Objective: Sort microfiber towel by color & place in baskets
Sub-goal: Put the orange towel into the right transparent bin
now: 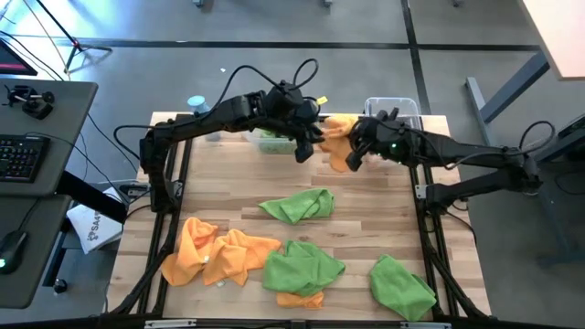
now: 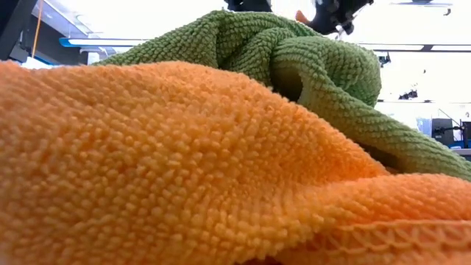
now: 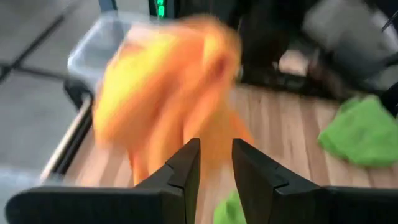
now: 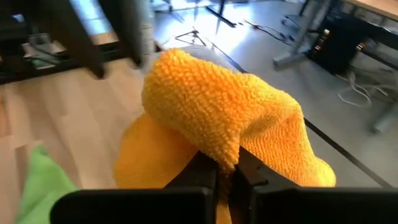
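1. An orange towel [image 1: 340,137] is hanging at the far edge of the tabletop [image 1: 384,219], just beside the clear basket [image 1: 402,110] at the far right. The right pincer [image 4: 226,167] is closed on a fold of it; the wrist view shows the cloth pinched between the dark fingers.
2. The left pincer [image 3: 216,163] is standing close to the same towel with its fingers apart and nothing between them; the orange cloth is lying beyond the tips.
3. A second basket [image 1: 271,142] is sitting under the left arm with green cloth showing inside, so at least one green piece appears to be sorted.
4. Still lying loose on the tabletop: a green towel [image 1: 297,206] at centre, another green towel [image 1: 302,265] nearer the front, a third [image 1: 402,285] at front right, and a crumpled heap of orange towels [image 1: 218,253] at front left.
5. Judgement: the job is at an early stage, with most pieces still waiting.
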Controlling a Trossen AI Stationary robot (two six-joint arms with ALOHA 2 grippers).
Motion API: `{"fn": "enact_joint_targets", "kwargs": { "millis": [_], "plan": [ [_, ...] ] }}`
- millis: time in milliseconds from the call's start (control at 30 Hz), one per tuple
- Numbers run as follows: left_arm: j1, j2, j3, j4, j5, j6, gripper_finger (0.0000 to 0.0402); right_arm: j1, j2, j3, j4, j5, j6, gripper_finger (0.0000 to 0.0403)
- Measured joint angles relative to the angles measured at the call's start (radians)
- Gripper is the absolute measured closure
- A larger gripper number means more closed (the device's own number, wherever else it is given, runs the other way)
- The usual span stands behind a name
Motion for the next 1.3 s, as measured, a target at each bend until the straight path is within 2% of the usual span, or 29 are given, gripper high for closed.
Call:
{"fn": "enact_joint_targets", "kwargs": {
  "millis": [133,300,500,633,767,933,1100,1300],
  "plan": [
    [0.021,-0.016,0.0,-0.098,-0.043,-0.048,0.0319,-0.061,-0.069,0.0,-0.075,0.008,0.01,0.04],
    [0.014,-0.04,0.0,-0.174,-0.098,-0.035,0.0321,-0.16,-0.174,0.0,-0.155,0.007,0.002,0.0401],
    [-0.012,-0.045,-0.02,-0.189,-0.147,-0.035,0.0321,-0.283,-0.272,0.0,-0.28,0.005,0.011,0.0402],
    [-0.021,-0.066,-0.087,-0.168,-0.153,-0.049,0.0321,-0.364,-0.288,0.0,-0.363,0.003,0.044,0.0402],
    [-0.021,-0.117,-0.188,-0.114,-0.154,-0.073,0.0321,-0.426,-0.261,0.0,-0.432,-0.025,0.048,0.0402],
    [-0.017,-0.236,-0.352,0.019,-0.16,-0.121,0.0321,-0.504,-0.195,0.0,-0.454,-0.079,0.04,0.0403],
    [-0.017,-0.373,-0.511,0.099,-0.213,-0.177,0.0321,-0.618,-0.112,0.0,-0.508,-0.12,0.044,0.0403],
    [-0.025,-0.52,-0.645,0.104,-0.269,-0.262,0.0321,-0.752,-0.012,0.0,-0.479,-0.293,-0.022,0.0403]
  ]
}}
